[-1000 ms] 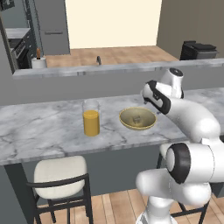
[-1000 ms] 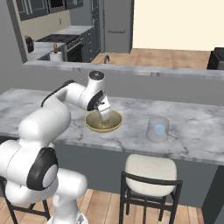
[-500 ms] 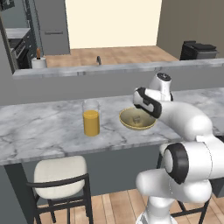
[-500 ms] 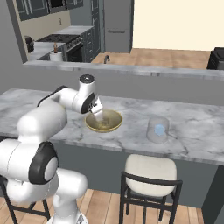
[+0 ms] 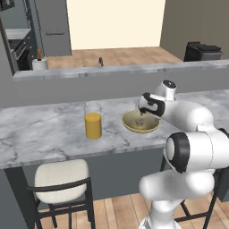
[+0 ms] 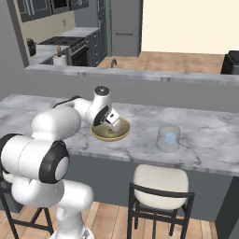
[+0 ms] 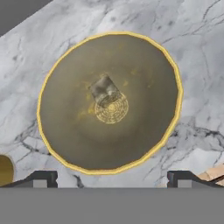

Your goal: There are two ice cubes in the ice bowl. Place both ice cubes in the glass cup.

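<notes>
In the hand view, two dark fingertips [image 7: 43, 178] sit far apart at the bottom edge, so the gripper [image 7: 111, 179] is wide open and holds nothing. Above them, in the middle of the frame, is the ice bowl [image 7: 65, 131]. One ice cube [image 7: 103, 89] lies near its center (grey and see-through). In the right base view, the glass cup [image 6: 168, 138] stands right of center with a pale blue cube [image 6: 171, 138] inside. A glass of orange juice [image 5: 93, 120] stands left of the bowl in the left base view.

arm reaching forward, fingers [image 7: 179, 178] spread wide
</notes>
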